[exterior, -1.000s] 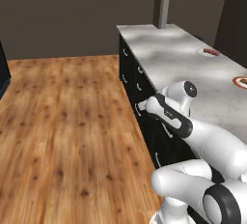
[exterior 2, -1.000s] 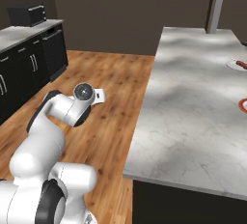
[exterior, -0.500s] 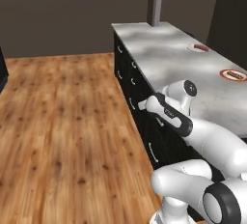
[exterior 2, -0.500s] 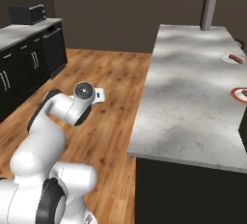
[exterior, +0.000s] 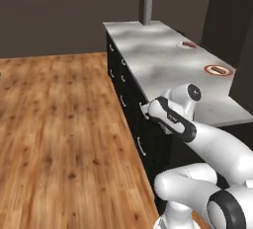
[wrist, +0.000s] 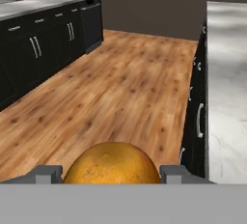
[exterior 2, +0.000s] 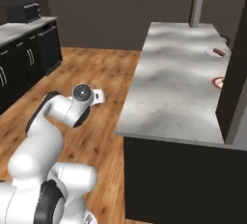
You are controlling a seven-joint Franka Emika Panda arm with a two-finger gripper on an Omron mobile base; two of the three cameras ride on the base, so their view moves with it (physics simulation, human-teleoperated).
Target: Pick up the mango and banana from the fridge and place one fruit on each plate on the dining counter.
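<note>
In the hand view the round orange-brown mango (wrist: 112, 165) sits between the two dark fingertips (wrist: 46, 174), and my gripper (wrist: 112, 175) is shut on it. The arm holds it low beside the dining counter (exterior: 148, 50), over the wooden floor. Two plates lie far along the marbled top: a small white plate (exterior: 188, 45) and a red-rimmed plate (exterior: 218, 69). From the right base view, the white plate (exterior 2: 216, 52) carries a small reddish-brown piece. It is too small to tell whether that is the banana. The fridge is out of view.
The counter's black base with drawer handles (wrist: 198, 119) runs close on the hand's right. Dark lower cabinets (wrist: 43, 39) line the far side of the open wood floor (exterior: 59, 124). A tall dark panel (exterior 2: 236, 73) partly covers the red-rimmed plate.
The whole scene has slid left in both base views, so the base has driven along the counter. The arm's pose looks unchanged.
</note>
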